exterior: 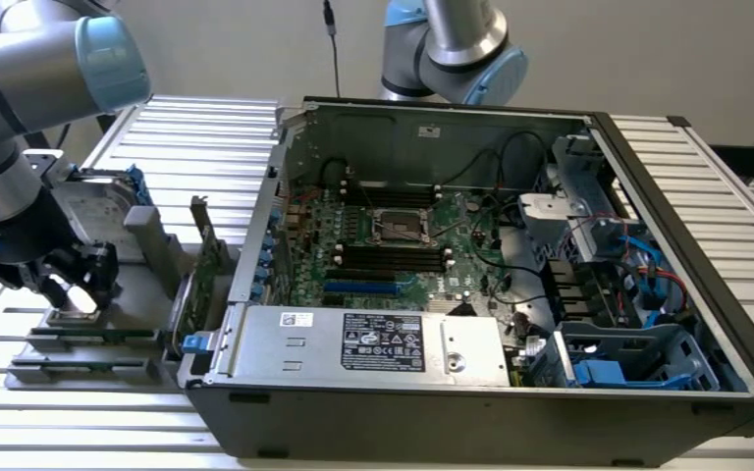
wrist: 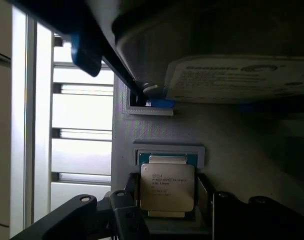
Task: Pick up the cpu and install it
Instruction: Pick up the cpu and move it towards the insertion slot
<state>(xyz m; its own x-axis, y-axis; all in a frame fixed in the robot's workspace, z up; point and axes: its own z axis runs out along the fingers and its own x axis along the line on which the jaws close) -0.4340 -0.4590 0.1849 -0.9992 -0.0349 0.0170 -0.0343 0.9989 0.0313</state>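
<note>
The pincer [wrist: 168,196] was clenched on the cpu [wrist: 167,187]. In the wrist view one dark finger [wrist: 133,192] pressed against one edge of the chip and its twin against the opposite edge. The cpu lay flat with its dull silver printed top facing up, seated in a shallow framed pocket of a grey holder [wrist: 232,145].

Just beyond the chip on the same holder, a hard drive [wrist: 232,75] with a white label sat on a blue rail.

In the exterior view the arm [exterior: 17,118] reached down at the exterior view's left, with the pincer low over the holder on the slatted metal desk [exterior: 207,128]. A thin green card [exterior: 203,260] stood on edge between the holder and an open computer case [exterior: 691,294].

The case lay on its side at the middle of the desk, its circuit board showing. The board's square socket [exterior: 401,228] sat well apart from the pincer and the chip.
</note>
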